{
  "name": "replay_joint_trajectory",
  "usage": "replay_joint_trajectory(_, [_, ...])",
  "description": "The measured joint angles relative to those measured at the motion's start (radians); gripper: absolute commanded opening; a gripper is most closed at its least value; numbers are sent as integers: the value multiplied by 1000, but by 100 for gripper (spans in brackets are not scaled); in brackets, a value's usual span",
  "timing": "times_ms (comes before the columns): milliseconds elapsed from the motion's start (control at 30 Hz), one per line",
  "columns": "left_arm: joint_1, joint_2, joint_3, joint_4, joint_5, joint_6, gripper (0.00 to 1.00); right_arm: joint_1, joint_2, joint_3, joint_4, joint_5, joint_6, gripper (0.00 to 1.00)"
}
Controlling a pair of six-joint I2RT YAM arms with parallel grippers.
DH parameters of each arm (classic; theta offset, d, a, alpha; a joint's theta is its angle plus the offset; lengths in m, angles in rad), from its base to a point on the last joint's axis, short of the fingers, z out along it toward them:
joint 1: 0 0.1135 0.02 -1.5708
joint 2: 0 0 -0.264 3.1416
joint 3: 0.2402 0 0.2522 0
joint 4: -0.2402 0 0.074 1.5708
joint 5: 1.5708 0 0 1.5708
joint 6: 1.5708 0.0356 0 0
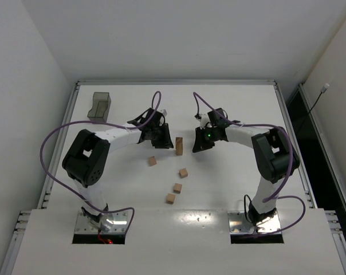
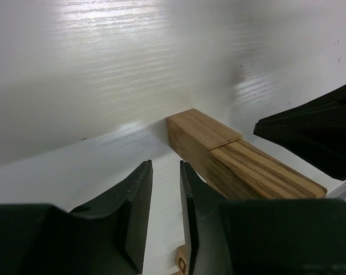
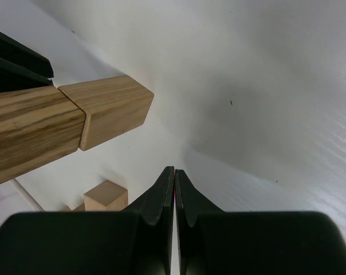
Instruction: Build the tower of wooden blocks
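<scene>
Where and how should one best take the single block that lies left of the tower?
Grip the single block across two opposite flat sides, coming down from above: it sits flat on the table, apart from the tower, so both sides look free.

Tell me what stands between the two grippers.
The tower, two cubes high, stands between the left gripper and the right gripper in the top view. Both wrist views show it off to one side, not gripped.
</scene>
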Motion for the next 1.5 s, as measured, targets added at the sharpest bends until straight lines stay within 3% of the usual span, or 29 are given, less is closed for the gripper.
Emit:
replay_joint_trajectory(1033, [-31,11,39,-8,1,2,24,-1,1,5,-2,-15,0,0])
replay_joint_trajectory(1500, [-31,11,39,-42,-71,2,26,-1,1,5,-8,-23,0,0])
